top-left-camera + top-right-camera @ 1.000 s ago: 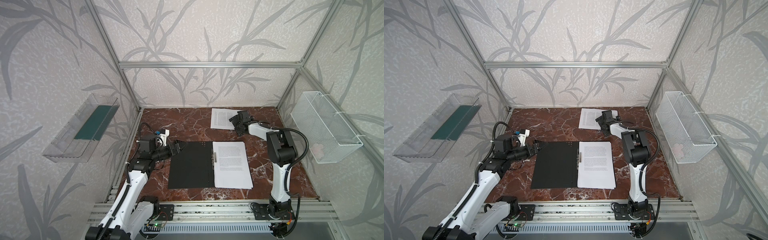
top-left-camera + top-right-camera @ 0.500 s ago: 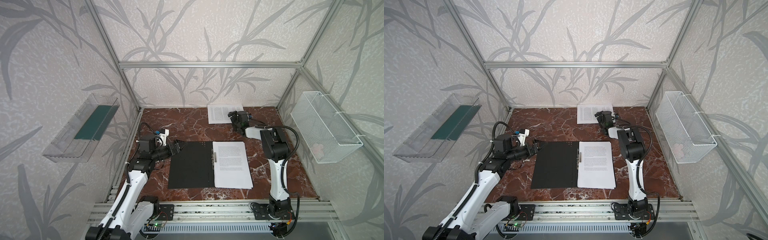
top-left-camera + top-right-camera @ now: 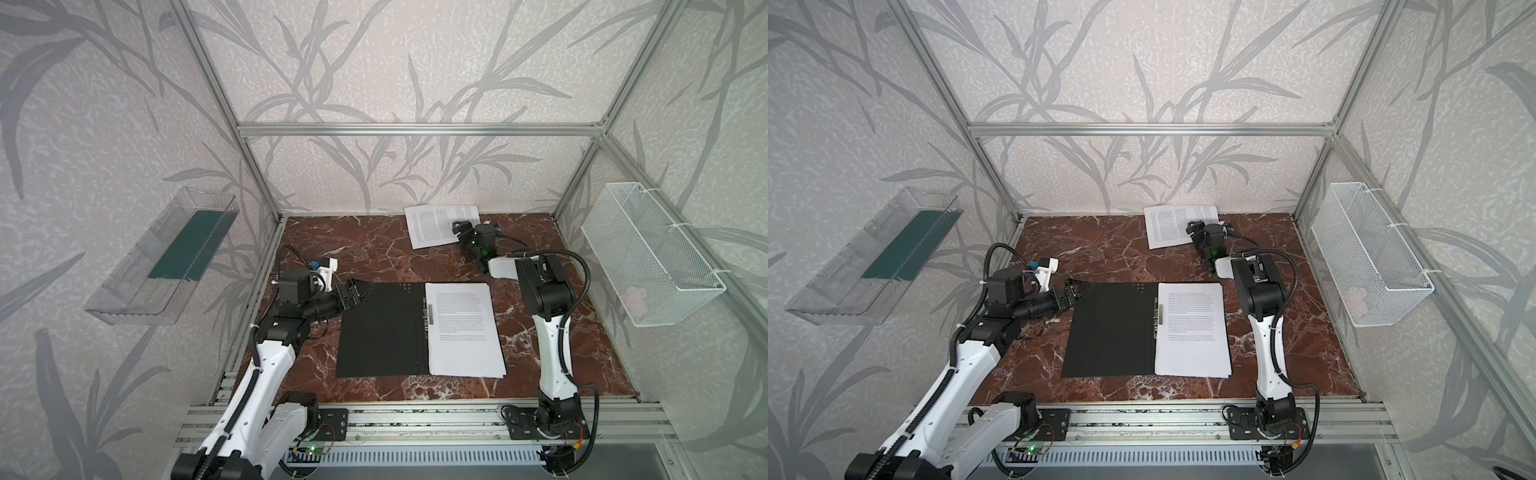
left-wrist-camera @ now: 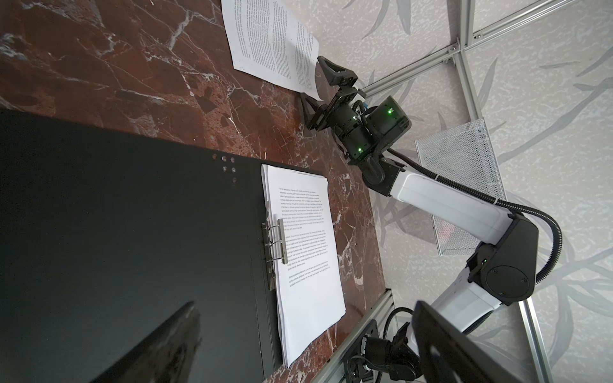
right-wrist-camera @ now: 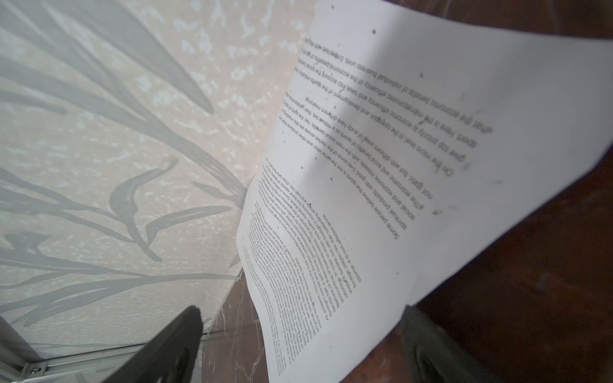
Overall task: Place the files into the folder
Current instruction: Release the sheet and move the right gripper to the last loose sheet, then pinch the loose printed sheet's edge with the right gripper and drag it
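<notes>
I have the thin black-lined folder (image 3: pixel 380 328) lying open and flat on the red marble table (image 3: pixel 365 245), nearer its front edge than its far one. Its right half holds a squared stack of white paper sheets (image 3: pixel 463 328) printed with small black text, just beside the metal spine clip (image 3: pixel 429 314). Its left half shows bare black.

On the left wall, the clear plastic tray (image 3: pixel 124 307) has a green base. The white wire mesh basket (image 3: pixel 648 249) on the right wall holds something pale, too small for me to name.

A loose white printed sheet (image 3: pixel 432 226) lies at the table's far edge, its far side curling up the back wall. My right gripper (image 4: pixel 311 79) stands wide, jaws straddling that sheet's near right corner; I cannot tell whether they touch it. My left gripper (image 3: pixel 360 292) is spread wide at the folder's far left corner, holding nothing.
</notes>
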